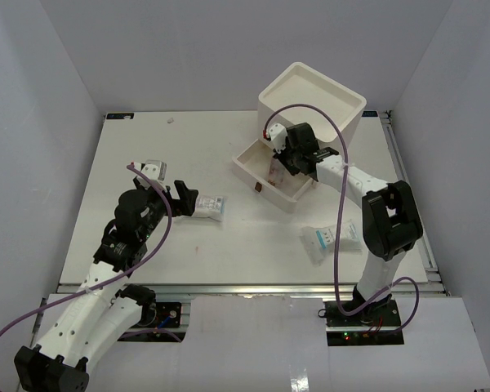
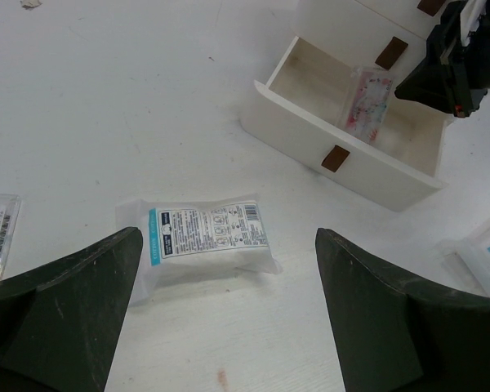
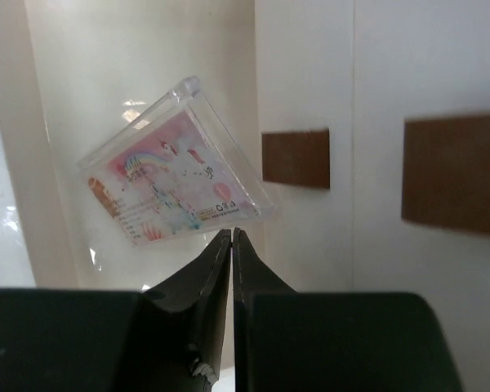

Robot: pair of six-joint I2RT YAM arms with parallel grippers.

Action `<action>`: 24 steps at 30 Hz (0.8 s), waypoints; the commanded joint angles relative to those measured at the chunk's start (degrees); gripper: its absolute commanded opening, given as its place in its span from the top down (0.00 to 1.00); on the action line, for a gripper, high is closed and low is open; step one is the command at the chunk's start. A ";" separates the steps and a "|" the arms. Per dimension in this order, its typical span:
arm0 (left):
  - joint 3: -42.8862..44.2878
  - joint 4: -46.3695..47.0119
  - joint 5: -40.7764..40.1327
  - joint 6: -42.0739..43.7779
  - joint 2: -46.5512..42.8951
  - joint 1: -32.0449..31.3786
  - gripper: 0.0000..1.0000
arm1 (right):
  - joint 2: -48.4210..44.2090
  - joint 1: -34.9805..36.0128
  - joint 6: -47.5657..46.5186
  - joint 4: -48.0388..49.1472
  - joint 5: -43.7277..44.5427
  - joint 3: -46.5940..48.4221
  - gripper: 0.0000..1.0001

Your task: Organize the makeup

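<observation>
A white packet with teal print [image 2: 208, 237] lies flat on the table, just ahead of my left gripper [image 2: 229, 245]. That gripper is open wide, and its fingers [image 2: 73, 294] are well above the table, not around the packet. In the top view the packet [image 1: 211, 205] sits right of the left gripper [image 1: 185, 196]. My right gripper [image 3: 232, 233] is shut with nothing between its jaws, inside the open drawer [image 1: 250, 166]. Its tips end at the lower edge of a clear case with a pink card [image 3: 175, 167], which leans tilted in the drawer.
The white drawer box [image 1: 312, 96] stands at the back right, its brown knobs [image 3: 296, 158] close to the right gripper. More white and teal packets [image 1: 327, 238] lie at the front right. A clear case [image 1: 153, 167] lies left of the left gripper.
</observation>
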 commanded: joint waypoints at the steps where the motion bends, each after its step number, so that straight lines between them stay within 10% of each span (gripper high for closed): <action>1: 0.16 0.46 -0.90 0.34 -0.55 0.25 0.02 | 1.48 1.24 0.23 2.36 0.14 4.68 0.89; 24: 0.02 0.37 -1.64 0.47 0.09 0.25 0.02 | 0.59 2.84 -3.90 0.86 3.47 6.41 0.85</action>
